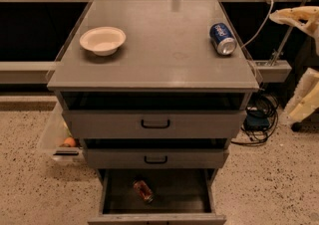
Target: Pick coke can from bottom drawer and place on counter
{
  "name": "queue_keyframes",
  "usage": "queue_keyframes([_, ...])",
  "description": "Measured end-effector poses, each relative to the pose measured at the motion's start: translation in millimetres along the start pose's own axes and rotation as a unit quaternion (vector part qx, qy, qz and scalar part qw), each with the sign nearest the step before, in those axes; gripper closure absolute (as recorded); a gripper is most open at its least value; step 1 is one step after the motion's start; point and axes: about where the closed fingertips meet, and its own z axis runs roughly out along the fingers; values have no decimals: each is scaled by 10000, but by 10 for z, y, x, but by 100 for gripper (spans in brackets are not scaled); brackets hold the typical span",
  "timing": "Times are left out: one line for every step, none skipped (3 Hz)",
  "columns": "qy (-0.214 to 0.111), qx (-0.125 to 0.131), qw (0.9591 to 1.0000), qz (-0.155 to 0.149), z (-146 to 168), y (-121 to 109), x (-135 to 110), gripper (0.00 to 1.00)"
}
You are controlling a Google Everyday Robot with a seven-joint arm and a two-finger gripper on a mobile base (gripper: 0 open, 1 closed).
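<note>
The coke can (143, 191) lies on its side, slanted, in the dark interior of the bottom drawer (157, 217), which is pulled out toward the camera. Above the three drawers spreads the flat grey counter (164, 59). My gripper (298, 17) shows as a cream-coloured piece at the right edge of the view, level with the counter's back right corner and beyond its side. It is far from the can and holds nothing that I can see. The gripper's other finger hangs lower at the right edge.
A white bowl (102, 40) stands on the counter's left. A blue soda can (223, 38) lies on its side at the right. Two wider drawers (155, 124) with black handles sit above the bottom one. A clear bin (60, 139) stands left, cables (259, 119) right.
</note>
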Motion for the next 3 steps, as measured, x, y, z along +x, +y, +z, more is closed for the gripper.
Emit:
queue_keyframes([1, 62, 10000, -8, 33, 76, 2, 0])
queue_keyframes([-226, 280, 9993, 67, 191, 307, -79, 0])
queue_keyframes([-722, 390, 9949, 580, 702, 634, -178, 0])
